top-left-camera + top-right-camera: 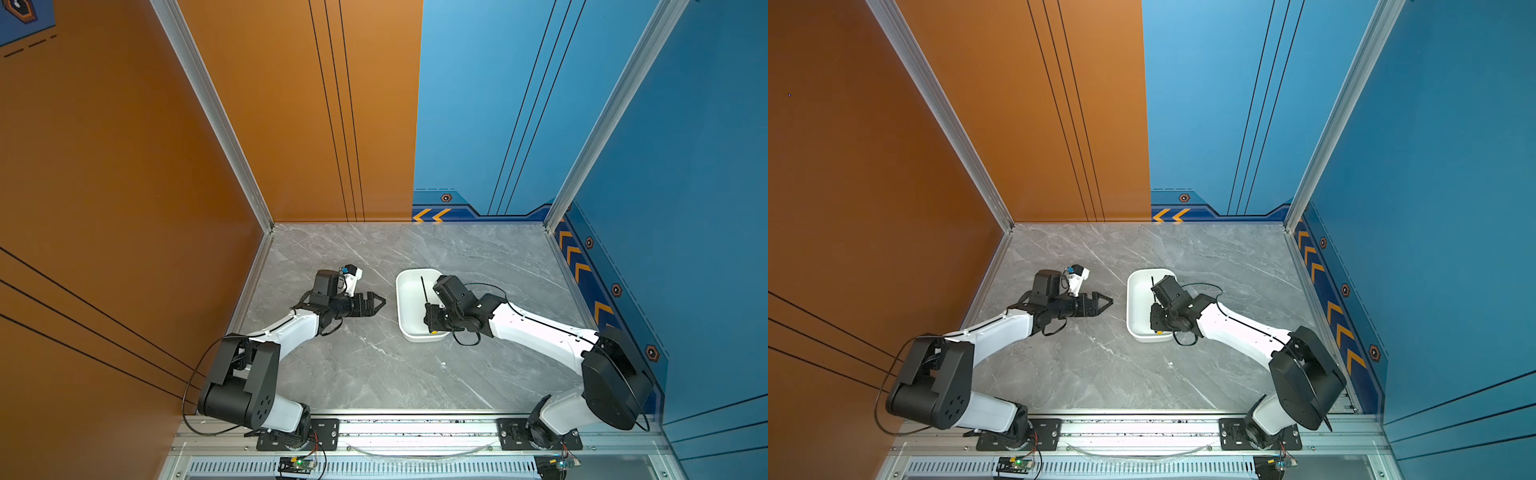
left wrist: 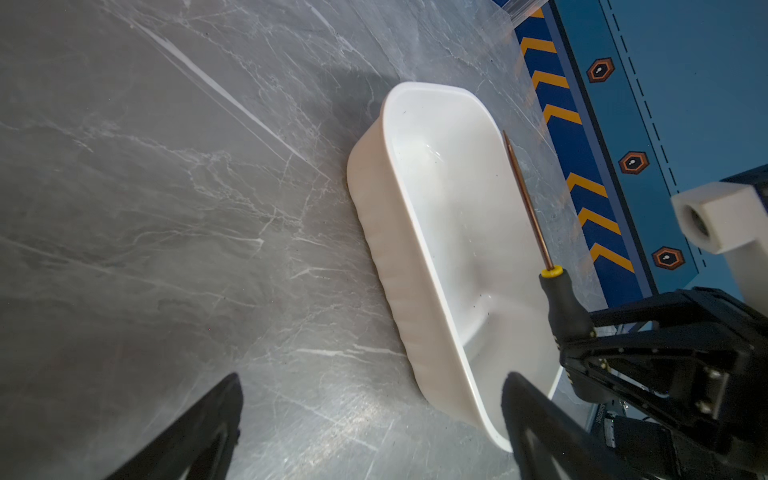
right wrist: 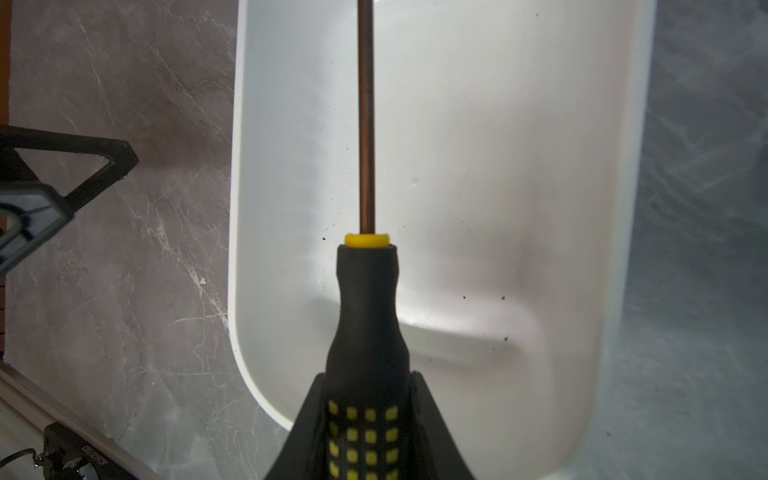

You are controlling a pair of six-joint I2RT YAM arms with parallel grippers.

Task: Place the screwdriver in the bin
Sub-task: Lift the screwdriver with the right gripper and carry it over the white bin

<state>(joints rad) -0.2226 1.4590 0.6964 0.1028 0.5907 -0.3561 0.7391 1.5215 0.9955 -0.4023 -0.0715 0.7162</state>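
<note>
Screwdriver (image 3: 365,311) is sitting clamped by its black, yellow-checked handle in the right gripper (image 3: 368,382), whose two fingers are pressing on either side of the grip. The thin shaft is pointing straight out ahead of the claw and running lengthwise over the inside of the bin (image 3: 519,166). In the right wrist view it is lying nearer the long wall on the other arm's side.

In both top views the screwdriver (image 1: 424,291) is showing as a dark line over the white tray floor, aimed toward the back wall. A spot of yellow from the handle's end is peeking out under the right gripper (image 1: 432,320) by the bin's near short wall. From the left wrist camera the tool (image 2: 565,307) is appearing lifted clear of the tray floor rather than lying on it. Whether its tip is touching anything cannot be told.

The bin (image 1: 409,305) is resting on the grey marble table (image 1: 374,365), right of the middle, with its long sides running front to back. The left gripper (image 2: 372,376) is hovering empty with its jaws standing wide apart. Its fingertips are pointing at the bin's long wall from just beside it, near the rim but apart from it (image 1: 380,301).
</note>
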